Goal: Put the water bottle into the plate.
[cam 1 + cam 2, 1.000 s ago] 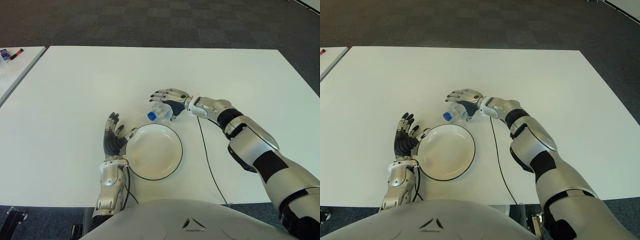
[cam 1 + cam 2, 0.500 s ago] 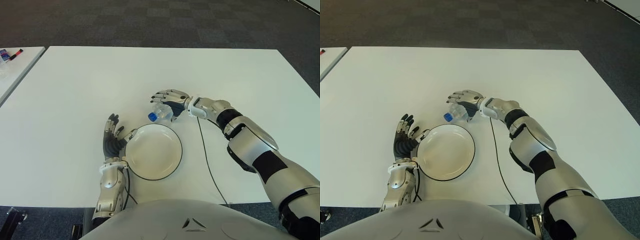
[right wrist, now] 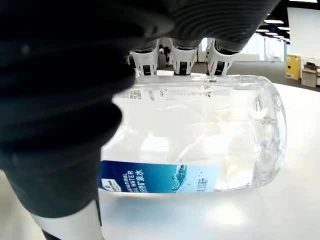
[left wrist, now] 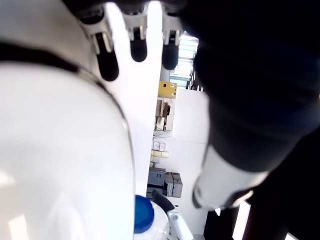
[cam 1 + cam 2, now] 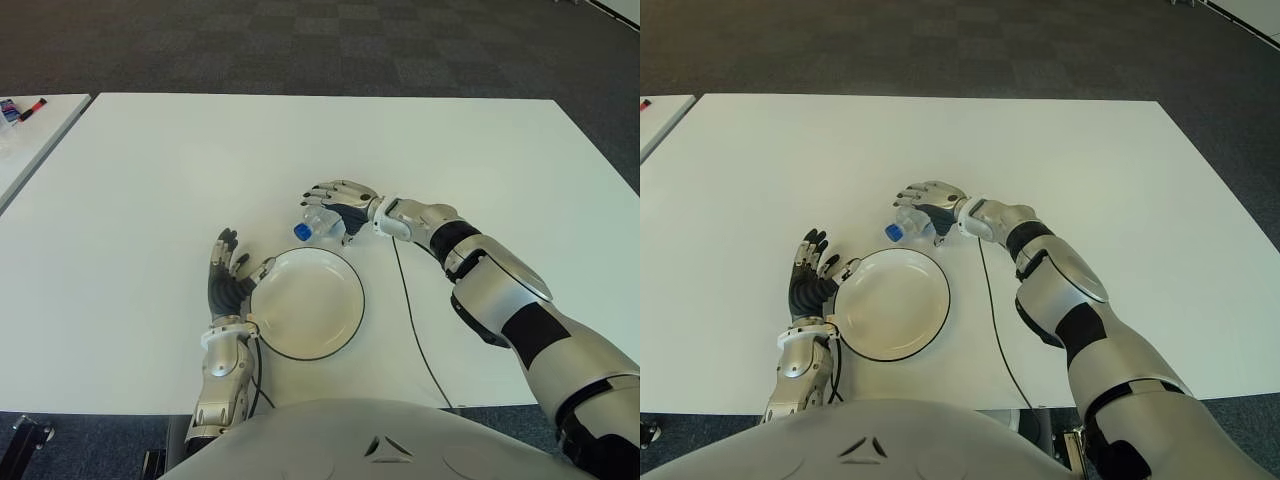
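Note:
The clear water bottle (image 5: 316, 223) with a blue cap (image 5: 303, 231) lies on its side on the white table (image 5: 150, 180), just beyond the white plate (image 5: 310, 305). My right hand (image 5: 340, 200) arches over it. In the right wrist view its fingertips (image 3: 182, 62) touch the far side of the bottle (image 3: 200, 135) and the thumb sits on the near side, but the hand is open around it. My left hand (image 5: 226, 270) shows with its fingers stretched out, beside the plate's left rim. The left wrist view shows the plate (image 4: 60, 150) close up and the blue cap (image 4: 144, 215) beyond.
A thin black cable (image 5: 410, 310) runs across the table from the right wrist toward me, right of the plate. A second white table (image 5: 30, 130) stands at the far left with small items (image 5: 8, 108) on it. Dark carpet lies beyond.
My right hand has settled slightly lower around the bottle, which has barely shifted. The left hand and plate have not moved.

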Robot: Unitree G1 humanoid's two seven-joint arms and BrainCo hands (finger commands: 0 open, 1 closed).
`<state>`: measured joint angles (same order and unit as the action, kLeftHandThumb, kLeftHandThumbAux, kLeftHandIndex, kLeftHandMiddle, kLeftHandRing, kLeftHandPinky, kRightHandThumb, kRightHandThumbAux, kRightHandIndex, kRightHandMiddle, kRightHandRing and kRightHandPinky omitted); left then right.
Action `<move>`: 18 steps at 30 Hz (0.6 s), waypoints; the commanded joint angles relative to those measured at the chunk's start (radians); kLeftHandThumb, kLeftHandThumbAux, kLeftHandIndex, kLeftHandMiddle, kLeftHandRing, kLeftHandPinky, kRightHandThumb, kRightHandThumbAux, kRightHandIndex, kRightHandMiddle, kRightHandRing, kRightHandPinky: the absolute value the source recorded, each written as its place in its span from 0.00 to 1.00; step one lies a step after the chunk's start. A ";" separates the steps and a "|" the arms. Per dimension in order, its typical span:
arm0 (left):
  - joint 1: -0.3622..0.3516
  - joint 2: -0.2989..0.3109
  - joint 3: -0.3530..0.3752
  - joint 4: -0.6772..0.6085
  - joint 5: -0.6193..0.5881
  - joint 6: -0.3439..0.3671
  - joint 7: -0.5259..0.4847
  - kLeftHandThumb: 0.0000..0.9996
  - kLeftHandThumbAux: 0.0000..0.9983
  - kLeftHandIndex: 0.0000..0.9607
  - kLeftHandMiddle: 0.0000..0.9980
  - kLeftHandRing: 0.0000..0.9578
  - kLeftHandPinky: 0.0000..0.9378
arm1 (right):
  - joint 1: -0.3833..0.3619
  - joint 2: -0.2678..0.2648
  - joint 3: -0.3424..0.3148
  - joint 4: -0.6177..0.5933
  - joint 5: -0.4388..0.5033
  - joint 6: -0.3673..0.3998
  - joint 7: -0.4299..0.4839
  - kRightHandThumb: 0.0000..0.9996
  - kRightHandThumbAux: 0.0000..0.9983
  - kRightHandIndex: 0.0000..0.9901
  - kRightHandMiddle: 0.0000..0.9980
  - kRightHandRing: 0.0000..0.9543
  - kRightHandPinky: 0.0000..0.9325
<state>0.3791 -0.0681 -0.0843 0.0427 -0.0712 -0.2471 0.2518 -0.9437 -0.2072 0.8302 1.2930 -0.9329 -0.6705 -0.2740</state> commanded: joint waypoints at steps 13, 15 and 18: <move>0.018 -0.073 -0.025 -0.008 0.007 0.040 0.018 0.03 0.93 0.10 0.09 0.07 0.11 | 0.091 0.026 0.001 0.041 0.014 0.036 0.033 0.00 0.91 0.00 0.00 0.00 0.10; 0.022 -0.073 -0.029 -0.015 0.009 0.044 0.019 0.02 0.92 0.09 0.09 0.07 0.10 | 0.097 0.026 0.000 0.042 0.017 0.037 0.036 0.00 0.91 0.00 0.00 0.00 0.10; 0.026 -0.075 -0.031 -0.028 0.009 0.059 0.022 0.02 0.92 0.09 0.08 0.07 0.10 | 0.114 0.033 -0.001 0.046 0.021 0.050 0.045 0.00 0.91 0.00 0.00 0.00 0.10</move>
<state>0.3916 -0.0695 -0.1010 0.0160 -0.0665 -0.2254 0.2549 -0.9111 -0.1986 0.8059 1.3080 -0.8951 -0.6417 -0.2714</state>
